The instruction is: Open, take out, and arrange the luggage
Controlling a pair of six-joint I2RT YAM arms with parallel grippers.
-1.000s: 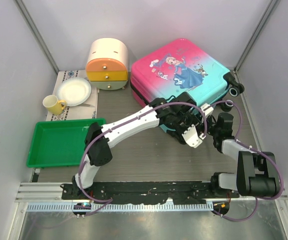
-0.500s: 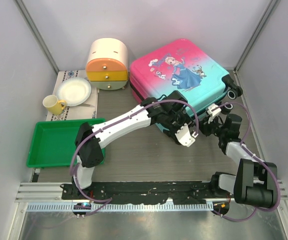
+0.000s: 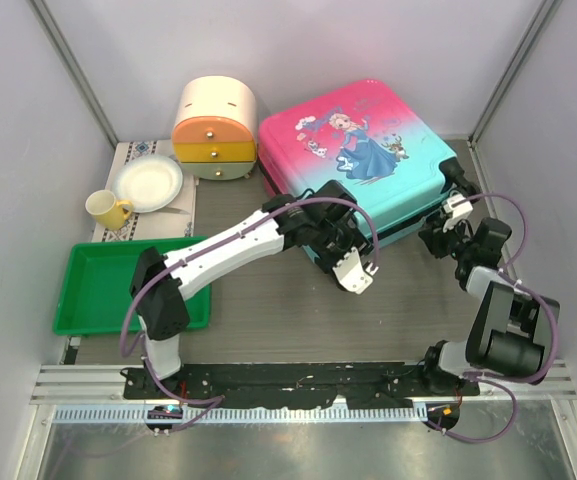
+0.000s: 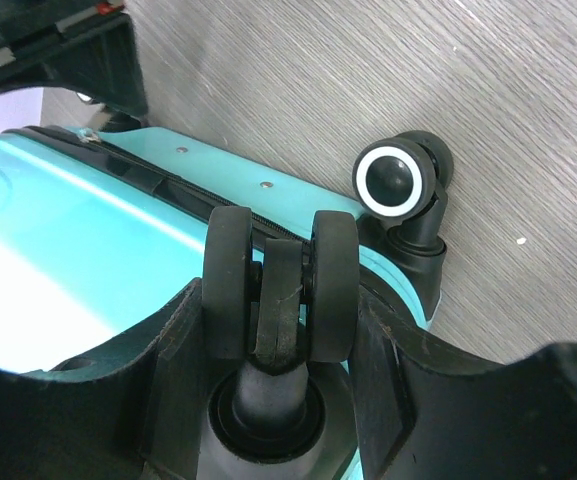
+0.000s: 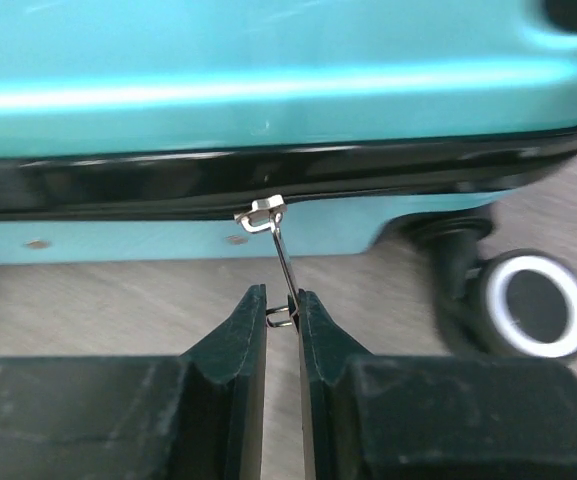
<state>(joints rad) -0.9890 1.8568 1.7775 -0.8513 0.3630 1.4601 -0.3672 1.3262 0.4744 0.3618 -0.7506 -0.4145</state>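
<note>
The luggage [image 3: 368, 145], pink and turquoise with a princess print, lies flat at the back right of the table. My left gripper [image 3: 330, 250] is at its near left corner. The left wrist view shows that gripper [image 4: 281, 318] shut on a black double wheel [image 4: 281, 285], one finger on each side. My right gripper [image 3: 436, 228] is at the suitcase's near right edge. In the right wrist view this gripper [image 5: 283, 300] pinches the thin metal zip pull [image 5: 281, 255], which hangs from the slider [image 5: 260, 213] on the black zip line.
A round cream-and-orange drawer box [image 3: 215, 128] stands left of the suitcase. A green tray [image 3: 118, 285] lies at the left, with a white plate [image 3: 148, 182] and a yellow cup [image 3: 108, 209] on a mat behind it. Walls close in on both sides.
The suitcase has shifted a little to the left and turned a little. My left gripper moved left with the wheel. My right gripper travelled right and back along the zip.
</note>
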